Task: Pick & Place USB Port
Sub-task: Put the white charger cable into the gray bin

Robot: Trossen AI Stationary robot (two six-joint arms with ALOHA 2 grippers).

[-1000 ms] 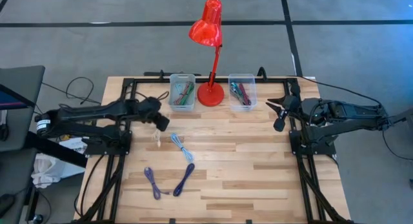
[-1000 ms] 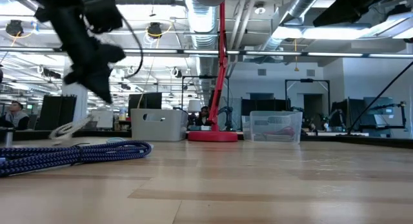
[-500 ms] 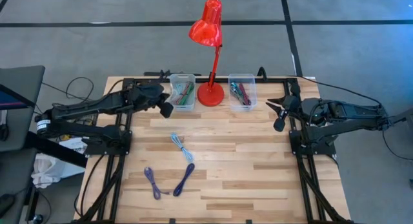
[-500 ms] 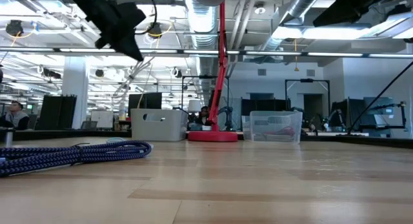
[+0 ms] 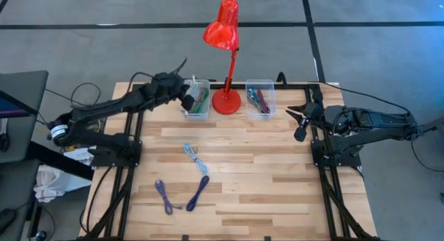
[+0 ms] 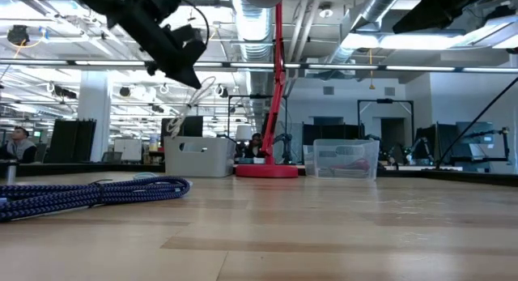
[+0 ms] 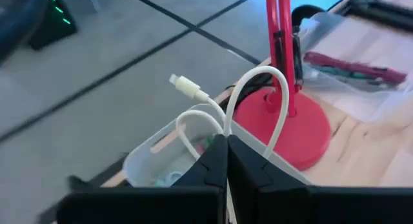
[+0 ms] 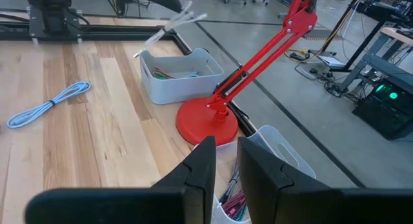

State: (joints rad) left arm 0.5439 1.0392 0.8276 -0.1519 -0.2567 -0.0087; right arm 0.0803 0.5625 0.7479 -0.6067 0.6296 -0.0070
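Left hand (image 5: 186, 96) is raised over the near rim of the left bin (image 5: 196, 99) at the back of the bench (image 5: 277, 171), fingers pressed together on a white cable (image 7: 258, 101). The cable loops up out of the grip and its plug (image 7: 184, 86) sticks out free in the air; in the low view the cable (image 6: 191, 103) hangs above the bin (image 6: 198, 156), not in it yet. The left bin already holds green and red cables. Red lamp (image 5: 225, 57) stands just beside that bin, its base (image 7: 284, 124) between the left bin and the right bin (image 5: 259, 97), close to the held loop. Right bin holds dark and red cables. On the open bench lie a light blue cable (image 5: 195, 158) mid-bench and a purple cable (image 5: 182, 195) nearer the front, both well apart from the hands. Right hand (image 5: 299, 121) waits at the right edge, fingers nearly together, holding nothing.
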